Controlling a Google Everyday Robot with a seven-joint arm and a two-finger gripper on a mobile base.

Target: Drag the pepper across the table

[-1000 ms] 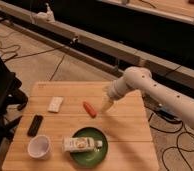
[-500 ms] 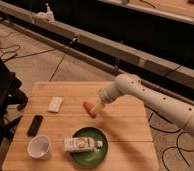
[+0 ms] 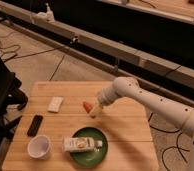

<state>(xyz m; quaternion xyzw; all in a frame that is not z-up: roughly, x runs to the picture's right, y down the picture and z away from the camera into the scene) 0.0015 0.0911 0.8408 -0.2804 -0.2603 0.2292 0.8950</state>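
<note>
The small red-orange pepper [image 3: 86, 106] lies near the middle of the light-brown plank table [image 3: 125, 135]. My gripper [image 3: 95, 111] comes in from the right on a white arm and is above the tabletop, just over the pepper's right end. Part of the pepper is hidden behind the gripper.
A green plate [image 3: 87, 151] holding a white bottle [image 3: 80, 144] sits at the front middle. A white cup [image 3: 39, 147] stands at the front left, a black remote [image 3: 34, 125] at the left, a white packet [image 3: 55, 104] at the back left. A black chair [image 3: 0, 95] is left of the table.
The arm has swung left and down across the table, from apart on the pepper's right to just above it. The pepper has barely shifted.
</note>
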